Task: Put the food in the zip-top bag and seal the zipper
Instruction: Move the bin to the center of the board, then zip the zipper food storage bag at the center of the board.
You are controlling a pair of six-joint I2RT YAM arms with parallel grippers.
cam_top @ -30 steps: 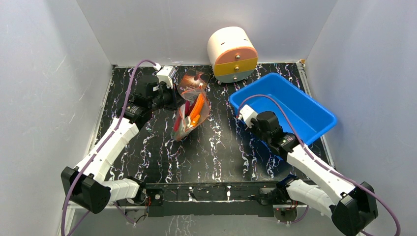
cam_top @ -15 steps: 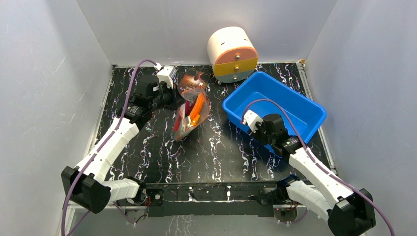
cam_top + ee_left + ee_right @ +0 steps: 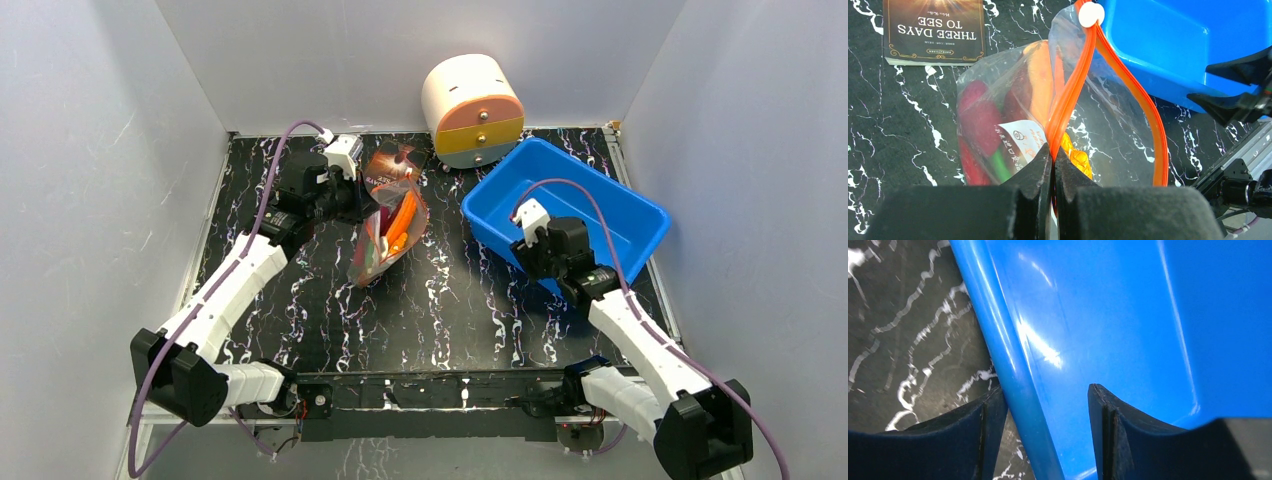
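Note:
The clear zip-top bag [image 3: 388,238] stands tilted at mid-table, its mouth partly open. In the left wrist view the bag [image 3: 1108,110] holds food: a red chili [image 3: 979,122], an orange slice [image 3: 1040,87], a green stick [image 3: 998,165] and orange bits [image 3: 1079,159]. The orange zipper [image 3: 1073,85] carries a white slider [image 3: 1091,14] at its far end. My left gripper [image 3: 358,205] [image 3: 1053,152] is shut on the zipper strip at its near end. My right gripper [image 3: 535,255] [image 3: 1045,390] is open, its fingers straddling the blue bin's rim.
The blue bin [image 3: 590,205] [image 3: 1118,315] [image 3: 1168,45] sits at the right, right of the bag. A dark paperback book [image 3: 393,165] [image 3: 933,30] lies behind the bag. A cream round drawer unit [image 3: 472,108] stands at the back. White walls enclose the table.
The blue bin has shifted left and turned. My right gripper has moved slightly right and turned at the bin's near rim. The left gripper and bag have held still.

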